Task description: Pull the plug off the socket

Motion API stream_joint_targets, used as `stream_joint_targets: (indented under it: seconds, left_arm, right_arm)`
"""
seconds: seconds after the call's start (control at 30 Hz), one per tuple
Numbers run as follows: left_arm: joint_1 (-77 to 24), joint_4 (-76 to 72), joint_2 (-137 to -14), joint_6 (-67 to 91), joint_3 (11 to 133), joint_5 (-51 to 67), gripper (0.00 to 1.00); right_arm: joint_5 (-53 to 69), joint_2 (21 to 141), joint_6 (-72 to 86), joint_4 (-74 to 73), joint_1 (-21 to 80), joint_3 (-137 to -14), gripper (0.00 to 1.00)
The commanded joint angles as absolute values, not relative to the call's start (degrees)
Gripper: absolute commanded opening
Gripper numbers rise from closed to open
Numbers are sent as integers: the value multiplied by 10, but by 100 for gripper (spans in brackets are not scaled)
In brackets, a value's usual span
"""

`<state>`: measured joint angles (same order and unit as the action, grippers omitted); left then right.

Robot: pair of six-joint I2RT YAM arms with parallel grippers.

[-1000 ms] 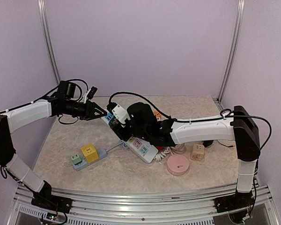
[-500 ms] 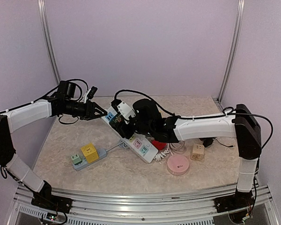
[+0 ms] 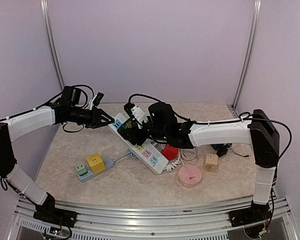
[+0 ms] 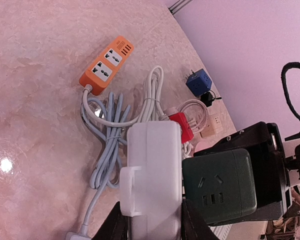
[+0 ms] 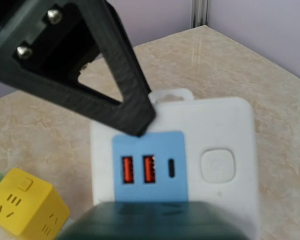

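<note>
Here, green plug [image 4: 219, 185] in right hand [image 3: 132, 125], by white socket strip [image 4: 152, 165].

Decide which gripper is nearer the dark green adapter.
Right. The right gripper is closed around the dark green adapter; the left gripper clamps the white power strip at its end, just beside it.

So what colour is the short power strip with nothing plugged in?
Orange; the power strip shows best in the left wrist view.

What we see lying around
An orange power strip [image 4: 106, 65], a blue cube adapter [image 4: 198, 82], a pink disc [image 3: 190, 175], and a yellow cube [image 3: 95, 162] atop a grey strip [image 3: 108, 164].
</note>
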<state>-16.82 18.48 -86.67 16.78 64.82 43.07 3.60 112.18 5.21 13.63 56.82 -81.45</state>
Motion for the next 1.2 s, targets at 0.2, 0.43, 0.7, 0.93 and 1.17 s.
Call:
stream_joint_targets:
  seconds: [0.2, 0.43, 0.7, 0.93, 1.17]
  left_arm:
    - [-158, 166, -877, 148, 641, 483, 8]
    - [-151, 160, -882, 153, 640, 495, 8]
    - [-146, 157, -877, 155, 638, 499, 8]
    - [-145, 157, -875, 155, 637, 500, 8]
    - [-145, 156, -874, 155, 637, 500, 8]
  right_arm:
    - [-71, 1093, 32, 128, 612, -812, 0]
    - [-185, 1126, -51, 59, 653, -871, 0]
    - [-230, 1141, -78, 46, 668, -890, 0]
    - [-213, 1128, -63, 65, 666, -878, 0]
    - [-134, 1099, -4, 104, 636, -841, 0]
